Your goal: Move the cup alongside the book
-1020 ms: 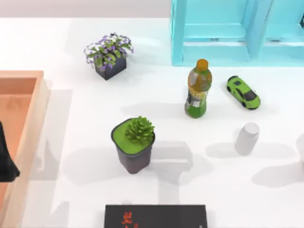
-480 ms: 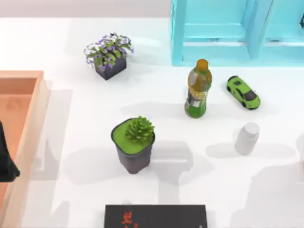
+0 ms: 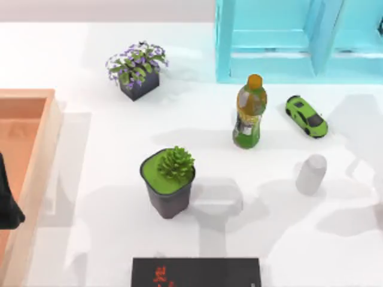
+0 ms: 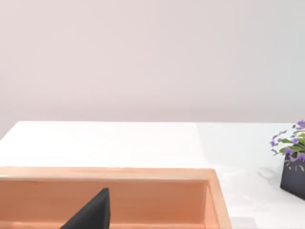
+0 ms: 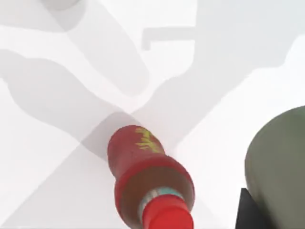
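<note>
The cup (image 3: 311,173), a grey-green round object, is held in my right gripper, out of the top view. The book (image 3: 196,272), flat and black with red-orange characters, lies at the table's front edge, cut off by the picture's border. No gripper is near the book. My left gripper (image 3: 7,206) is parked over the wooden tray at the far left; a dark part of it (image 4: 90,214) is seen in the left wrist view. A dark part of my right gripper (image 5: 248,212) sits at the edge of the right wrist view, above the white table.
A dark pot with a green succulent (image 3: 169,182) stands behind the book. A green bottle (image 3: 248,113), a green toy car (image 3: 306,116), purple flowers (image 3: 136,70), a blue shelf (image 3: 299,39) and a wooden tray (image 3: 30,137) ring the table. A red bottle (image 5: 147,181) is below the right wrist.
Arm shadows on the table's right side have shifted and spread up toward the toy car. The book and other objects on the table have not moved.
</note>
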